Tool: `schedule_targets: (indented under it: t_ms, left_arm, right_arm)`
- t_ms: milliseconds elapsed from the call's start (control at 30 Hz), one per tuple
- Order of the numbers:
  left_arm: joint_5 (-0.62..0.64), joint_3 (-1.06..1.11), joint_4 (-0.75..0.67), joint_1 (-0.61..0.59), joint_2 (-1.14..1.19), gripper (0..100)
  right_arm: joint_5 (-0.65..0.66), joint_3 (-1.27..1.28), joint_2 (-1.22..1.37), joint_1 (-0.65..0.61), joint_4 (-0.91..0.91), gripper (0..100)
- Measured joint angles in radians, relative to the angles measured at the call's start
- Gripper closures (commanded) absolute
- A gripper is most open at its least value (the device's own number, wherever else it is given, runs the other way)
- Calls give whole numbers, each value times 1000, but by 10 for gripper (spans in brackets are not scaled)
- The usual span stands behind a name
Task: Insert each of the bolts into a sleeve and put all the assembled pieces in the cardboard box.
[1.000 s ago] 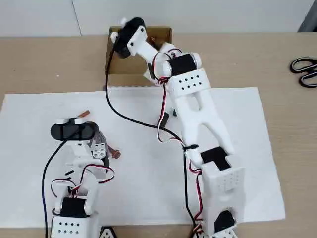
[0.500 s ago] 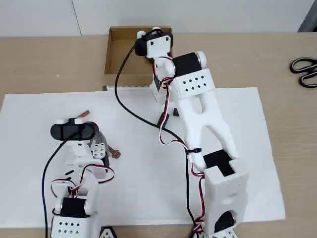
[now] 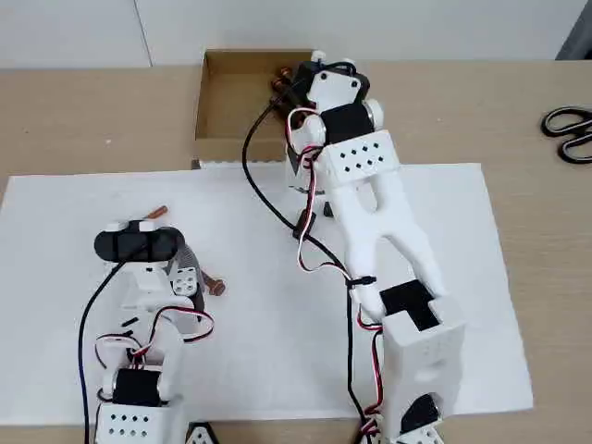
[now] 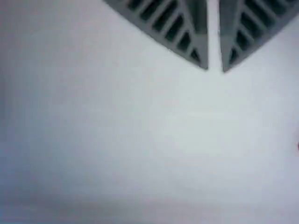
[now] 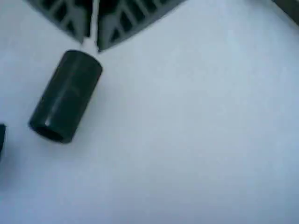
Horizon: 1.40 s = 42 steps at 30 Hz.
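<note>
The cardboard box stands at the table's far edge with some brown pieces by its right wall. My right arm stretches up to that wall, its wrist folded down over the white paper. My right gripper is shut and holds nothing, and a dark sleeve lies on the paper just past its tips. Two loose bolts lie on the paper, one beyond my left arm and one beside it. My left gripper hangs shut over bare paper, holding nothing.
Scissors lie at the table's right edge. A black cable loops across the paper between the arms. White paper covers most of the table. Another dark piece shows at the edge of the right wrist view.
My right arm's wrist has swung from over the box's left part to its right wall, uncovering the box's inside. The left arm has kept still.
</note>
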Motion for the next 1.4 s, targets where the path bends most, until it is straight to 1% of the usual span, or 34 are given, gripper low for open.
schedule_targets:
  t_ms: [100, 200, 467, 867, 1033, 1267, 1400]
  left_arm:
    - [0, 0, 0, 0, 0, 994]
    - [0, 0, 0, 0, 0, 994]
    - [0, 0, 0, 0, 0, 994]
    - [0, 0, 0, 0, 0, 994]
    - [0, 0, 0, 0, 0, 994]
    - [0, 0, 0, 0, 0, 994]
    - [0, 0, 0, 0, 0, 994]
  right_arm:
    - [-18, 84, 0, -31, 0, 897]
    - [-71, 158, 0, -38, 0, 864]
    - [-98, 176, 51, -43, 0, 866]
    - [-130, 173, 117, -38, -63, 866]
    - [-130, 173, 118, -51, -117, 865]
    - [-132, 173, 118, -101, -190, 865]
    - [-132, 173, 123, -100, -221, 865]
